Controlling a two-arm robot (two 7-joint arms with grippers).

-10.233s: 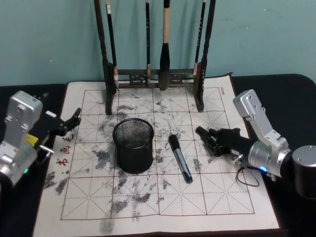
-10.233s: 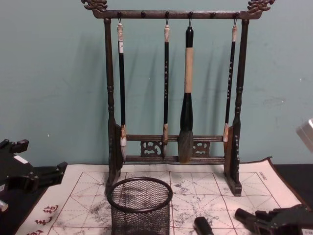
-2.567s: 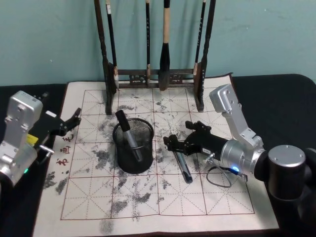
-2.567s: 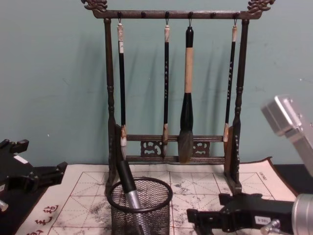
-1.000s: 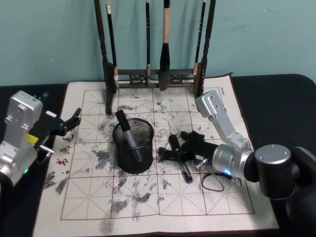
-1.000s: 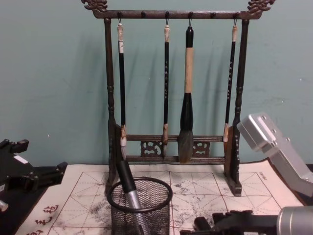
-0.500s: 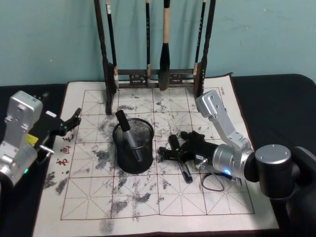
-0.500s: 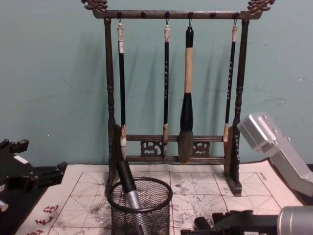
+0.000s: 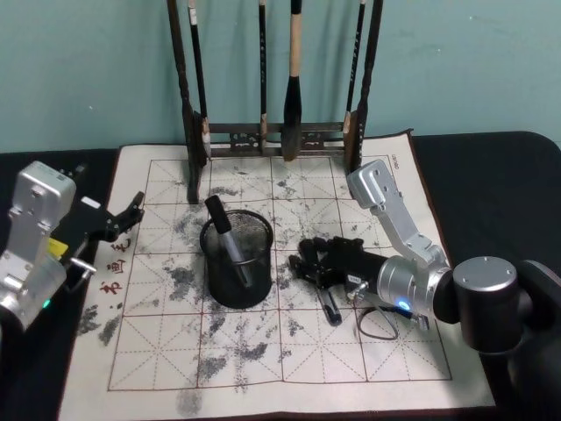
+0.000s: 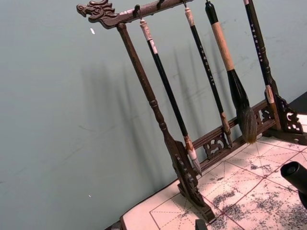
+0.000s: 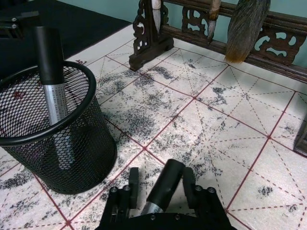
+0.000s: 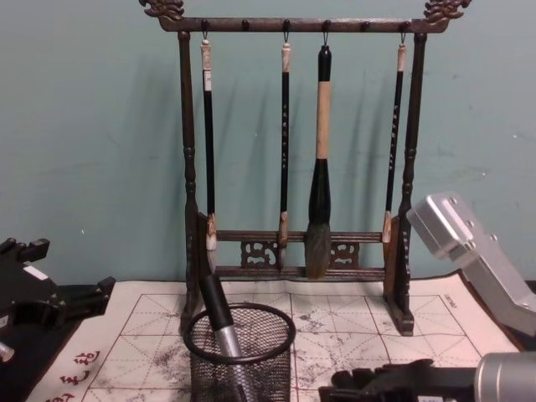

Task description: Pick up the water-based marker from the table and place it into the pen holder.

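One marker (image 9: 226, 245) already stood tilted in the holder (image 9: 237, 259), frame centre. Second marker (image 9: 321, 291) lay on the mat (image 9: 263, 351), right of the holder, between the right hand's fingers, not yet clamped. Grasp step; next, probably a lift clear of the rim. Left hand (image 9: 133, 207) parked at left edge, apparently spread.

You're at a calligraphy desk setup, prob. a staged lab/studio corner: carved dark wooden brush rack (image 12: 297, 167) w/ four brushes hanging, a whitish practice mat (image 9: 263, 342) w/ red grid, ink smudges & red characters, laid on a black table (image 9: 491, 175), plain teal wall (image 12: 92, 126) right behind. No windows or furniture in view.
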